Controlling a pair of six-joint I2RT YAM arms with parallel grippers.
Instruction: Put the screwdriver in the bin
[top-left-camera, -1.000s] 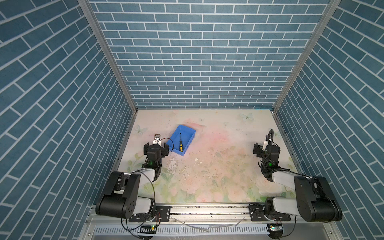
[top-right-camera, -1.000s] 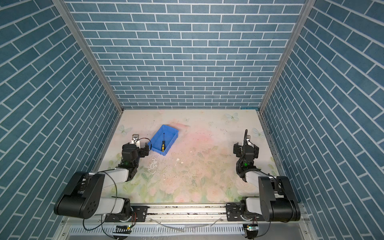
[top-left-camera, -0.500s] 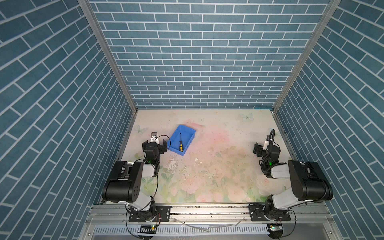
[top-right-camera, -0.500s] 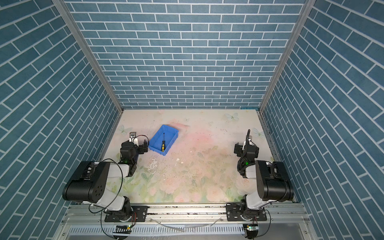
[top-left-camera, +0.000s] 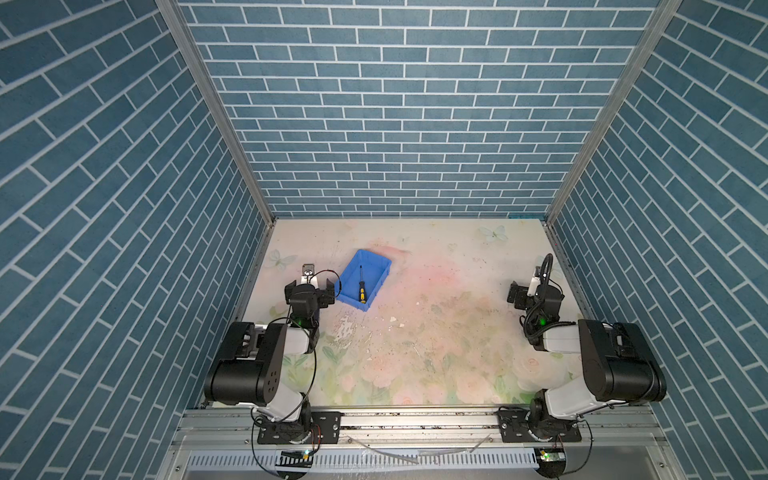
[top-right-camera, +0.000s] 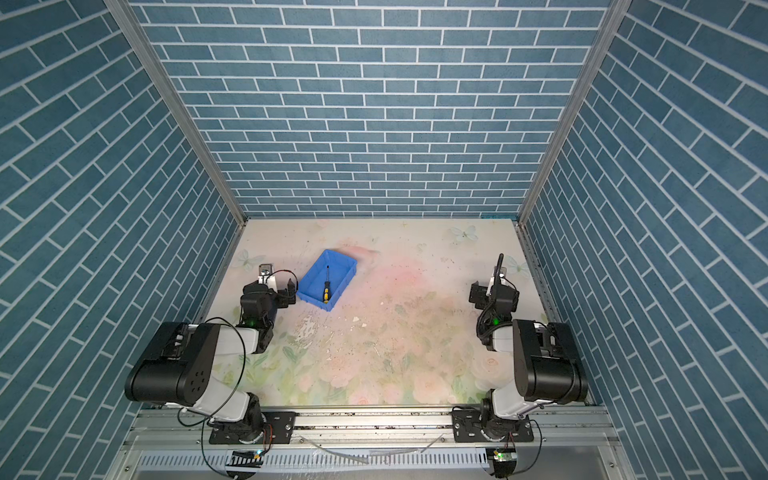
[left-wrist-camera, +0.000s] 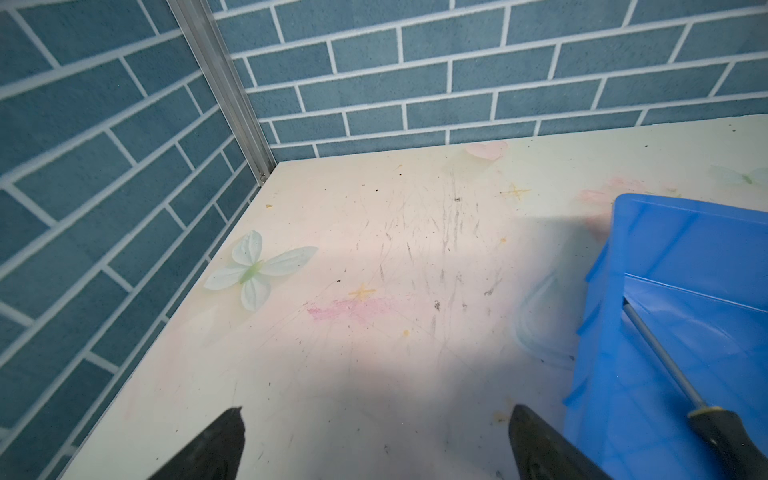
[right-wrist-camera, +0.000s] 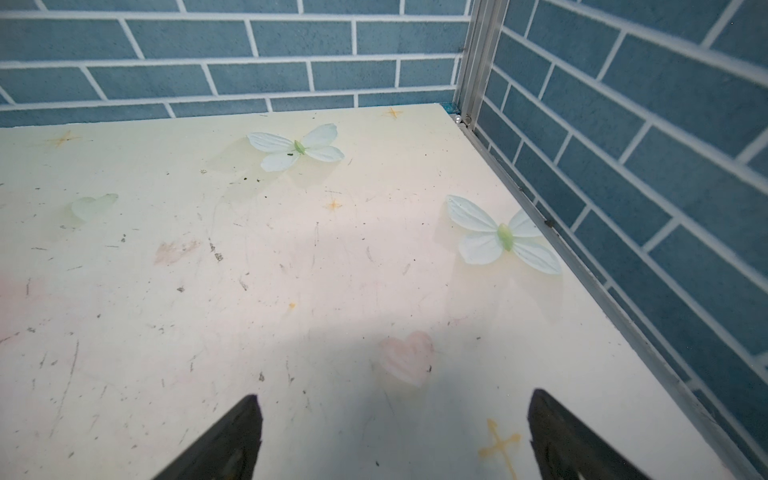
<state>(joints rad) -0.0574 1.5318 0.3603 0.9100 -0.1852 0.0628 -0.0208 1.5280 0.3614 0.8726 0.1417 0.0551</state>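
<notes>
The screwdriver (top-left-camera: 360, 285) lies flat inside the bin (top-left-camera: 376, 272), far left on the bench. The left end effector (top-left-camera: 310, 287) and right end effector (right-wrist-camera: 395, 409) gape wide, empty. The task looks done; when parking, keep the left clear of the bin wall.

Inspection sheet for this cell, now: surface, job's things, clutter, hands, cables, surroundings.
Surface: floral-print table, scuffed, worn patch near the left arm.
Job's things: screwdriver lies inside the bin, handle toward the robot.
Clutter: small white flecks mid-table.
Hands: left hand open, empty, beside the bin; right hand open, empty, near the table's right edge.
Cables: looped black cable on the left arm; another at the right wrist.
Surroundings: brick-pattern walls on three sides, metal rail in front.
</notes>
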